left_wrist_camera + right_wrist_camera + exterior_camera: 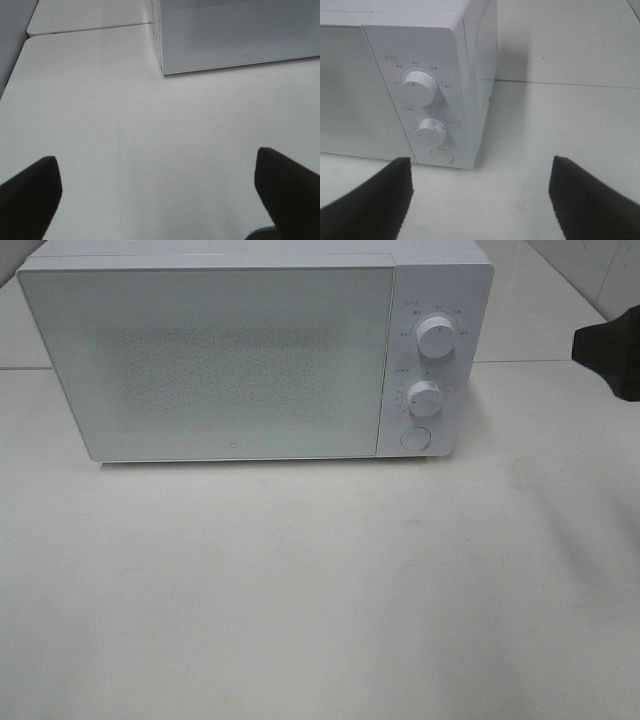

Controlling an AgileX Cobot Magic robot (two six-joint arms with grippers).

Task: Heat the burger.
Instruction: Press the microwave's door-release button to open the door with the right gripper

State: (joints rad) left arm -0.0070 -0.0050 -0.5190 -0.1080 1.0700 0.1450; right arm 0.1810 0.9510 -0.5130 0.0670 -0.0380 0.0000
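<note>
Burger is not seen in any view, so I cannot tell where it is. The white microwave (250, 350) stands toward the far edge of the counter (300, 590), its door (200, 360) shut, and the speckled front hides the inside. On the control panel to the right of the door sit 2 round knobs, the upper knob (436, 335) above the lower knob (425, 398), with 1 round button (414, 437) beneath them.

The left hand (159, 195) hangs above bare counter toward the left edge, near the microwave's front left corner, its 2 dark fingers (30, 195) spread wide and nothing between them. The right hand (480, 200) is near the right edge of the counter and faces the control panel. It is also spread wide and empty, well apart from the knobs.
</note>
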